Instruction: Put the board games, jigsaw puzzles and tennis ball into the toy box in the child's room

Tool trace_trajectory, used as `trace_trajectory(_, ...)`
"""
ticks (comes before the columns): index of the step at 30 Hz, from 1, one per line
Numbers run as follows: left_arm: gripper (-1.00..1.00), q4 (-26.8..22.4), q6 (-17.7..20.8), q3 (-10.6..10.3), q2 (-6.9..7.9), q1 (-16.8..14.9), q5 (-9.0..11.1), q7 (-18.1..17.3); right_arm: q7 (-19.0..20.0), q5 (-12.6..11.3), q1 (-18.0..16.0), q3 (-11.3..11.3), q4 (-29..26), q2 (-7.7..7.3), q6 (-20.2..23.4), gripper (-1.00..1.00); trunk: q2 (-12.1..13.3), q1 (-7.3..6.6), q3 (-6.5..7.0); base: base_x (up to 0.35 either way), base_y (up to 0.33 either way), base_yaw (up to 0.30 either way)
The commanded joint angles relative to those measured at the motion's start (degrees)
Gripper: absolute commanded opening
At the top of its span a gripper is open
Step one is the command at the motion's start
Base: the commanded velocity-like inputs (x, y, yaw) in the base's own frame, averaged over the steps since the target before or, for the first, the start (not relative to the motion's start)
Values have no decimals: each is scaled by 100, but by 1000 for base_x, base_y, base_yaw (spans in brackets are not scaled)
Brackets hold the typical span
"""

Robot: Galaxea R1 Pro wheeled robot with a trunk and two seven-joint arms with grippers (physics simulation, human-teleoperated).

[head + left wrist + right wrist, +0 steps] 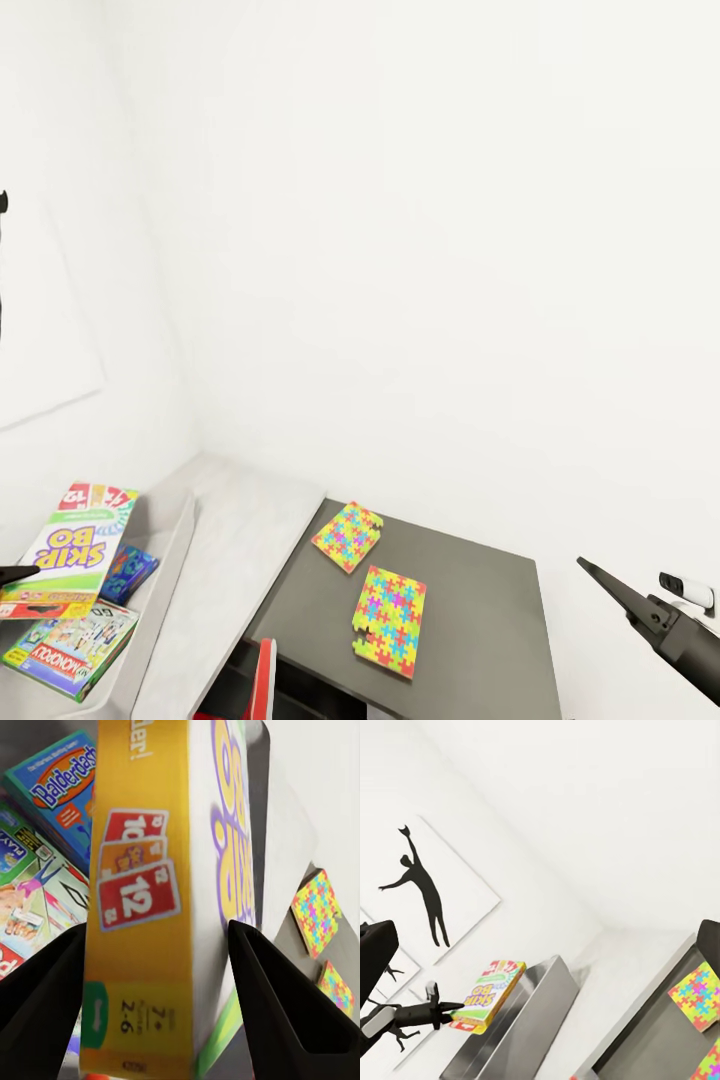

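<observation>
My left gripper (157, 934) is shut on the white and yellow Skip-Bo board game (72, 548), holding it by its edge over the grey toy box (165, 570). Inside the box lie a Monopoly board game (70, 645) and a blue Balderdash one (64, 787). Two jigsaw puzzles (348, 536) (390, 620) lie flat on the table's dark grey section (480, 600). At the lower right my right gripper (600, 580) hangs open beside that section, holding nothing. The right wrist view takes in the left gripper (435, 1009) with the Skip-Bo box (487, 996) above the toy box (510, 1027). The tennis ball is out of view.
The table's light grey top (240, 540) runs into the corner of two white walls. A black ball-player silhouette picture (424, 885) hangs on the left wall. Something red (265, 680) stands under the desk's front edge. A white camera (688, 590) is on my right arm.
</observation>
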Motion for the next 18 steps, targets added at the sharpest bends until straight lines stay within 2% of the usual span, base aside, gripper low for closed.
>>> trace_trajectory(1, -100, 2, 19, 12, -3, -6, -18, -19, 11, -14, -2, -3, 2, -1, 50, 100, -5, 2, -12, 0, 0, 0)
trace_trajectory(9, -100, 2, 9, 11, -18, -9, -22, 71, 11, -11, 1, -3, -1, -2, 50, 100, -5, 2, -86, 0, 0, 0)
trace_trajectory(18, -100, -3, 6, -5, -176, -9, -26, 77, 16, -4, -2, -2, 0, -2, 57, 100, -5, 2, -170, 0, 0, 0)
